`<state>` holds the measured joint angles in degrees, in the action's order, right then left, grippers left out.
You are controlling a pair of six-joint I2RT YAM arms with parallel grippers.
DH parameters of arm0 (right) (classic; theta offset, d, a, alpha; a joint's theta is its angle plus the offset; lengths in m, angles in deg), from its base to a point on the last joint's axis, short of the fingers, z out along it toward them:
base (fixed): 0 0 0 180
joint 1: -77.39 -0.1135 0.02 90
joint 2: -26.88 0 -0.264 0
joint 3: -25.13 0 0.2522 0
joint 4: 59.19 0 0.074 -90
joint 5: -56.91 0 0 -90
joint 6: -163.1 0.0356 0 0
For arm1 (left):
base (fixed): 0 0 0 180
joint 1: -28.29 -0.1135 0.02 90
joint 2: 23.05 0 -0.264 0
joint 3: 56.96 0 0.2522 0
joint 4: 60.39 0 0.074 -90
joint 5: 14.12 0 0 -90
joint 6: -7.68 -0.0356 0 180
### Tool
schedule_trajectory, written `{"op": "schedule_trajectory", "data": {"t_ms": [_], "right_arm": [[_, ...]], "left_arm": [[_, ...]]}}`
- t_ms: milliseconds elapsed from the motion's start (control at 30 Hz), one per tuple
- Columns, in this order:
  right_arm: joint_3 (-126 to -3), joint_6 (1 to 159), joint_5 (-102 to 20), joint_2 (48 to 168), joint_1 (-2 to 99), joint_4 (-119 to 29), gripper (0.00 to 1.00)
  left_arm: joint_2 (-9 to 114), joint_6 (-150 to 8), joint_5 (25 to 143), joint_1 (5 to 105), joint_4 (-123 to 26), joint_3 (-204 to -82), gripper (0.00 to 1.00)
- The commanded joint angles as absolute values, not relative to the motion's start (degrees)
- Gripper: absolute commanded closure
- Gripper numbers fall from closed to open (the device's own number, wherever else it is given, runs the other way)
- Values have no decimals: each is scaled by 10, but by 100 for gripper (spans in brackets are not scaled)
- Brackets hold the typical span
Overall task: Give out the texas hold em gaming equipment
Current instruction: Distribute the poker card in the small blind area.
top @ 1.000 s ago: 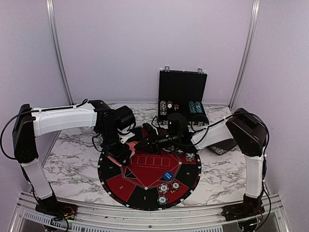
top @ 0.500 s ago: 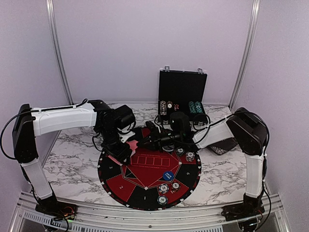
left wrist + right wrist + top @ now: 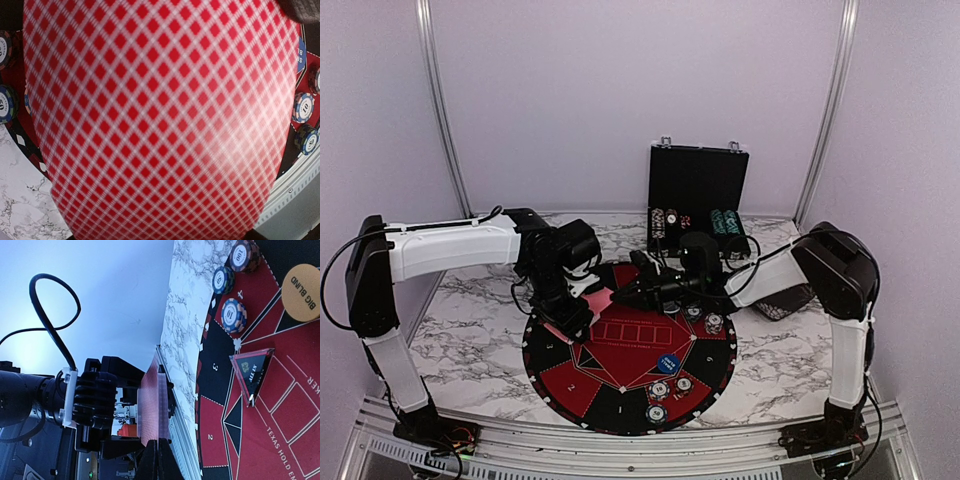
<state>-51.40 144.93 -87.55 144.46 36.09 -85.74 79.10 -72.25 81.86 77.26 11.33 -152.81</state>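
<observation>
My left gripper (image 3: 571, 304) hangs over the mat's far-left rim, shut on a deck of red-backed playing cards (image 3: 152, 405). The top card (image 3: 160, 120) fills the left wrist view and hides that gripper's fingers. My right gripper (image 3: 159, 461) reaches in from the right and is shut on the edge of one card (image 3: 601, 297) of that deck. Striped chips (image 3: 660, 389) and a blue button disc (image 3: 668, 364) lie on the mat's near part. More chips (image 3: 234, 315) and an orange Big Blind disc (image 3: 301, 292) appear in the right wrist view.
The round red-and-black mat (image 3: 582, 395) covers the table's middle, with a clear All In triangle (image 3: 252, 370) on it. An open black case (image 3: 698, 185) holding chip rows stands at the back. A black patterned dish (image 3: 782, 303) lies under the right arm.
My right arm has drawn back a little to the right, and a red card now shows between the two grippers. The left arm has stayed in place.
</observation>
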Motion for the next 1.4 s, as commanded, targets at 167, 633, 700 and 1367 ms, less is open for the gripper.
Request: {"op": "schedule_trajectory", "data": {"t_ms": [167, 633, 700, 1367], "right_arm": [[-495, 1453, -872, 1399, 380, -881, 100], [-454, 1453, -868, 1357, 403, -886, 100], [-448, 1452, -868, 1350, 406, -886, 100], [-333, 1454, -846, 1259, 440, -891, 100]], "left_arm": [[760, -721, 813, 769, 104, -1520, 46], [757, -723, 814, 769, 102, -1514, 46], [756, -723, 815, 769, 101, -1514, 46], [762, -734, 816, 768, 99, -1519, 46]]}}
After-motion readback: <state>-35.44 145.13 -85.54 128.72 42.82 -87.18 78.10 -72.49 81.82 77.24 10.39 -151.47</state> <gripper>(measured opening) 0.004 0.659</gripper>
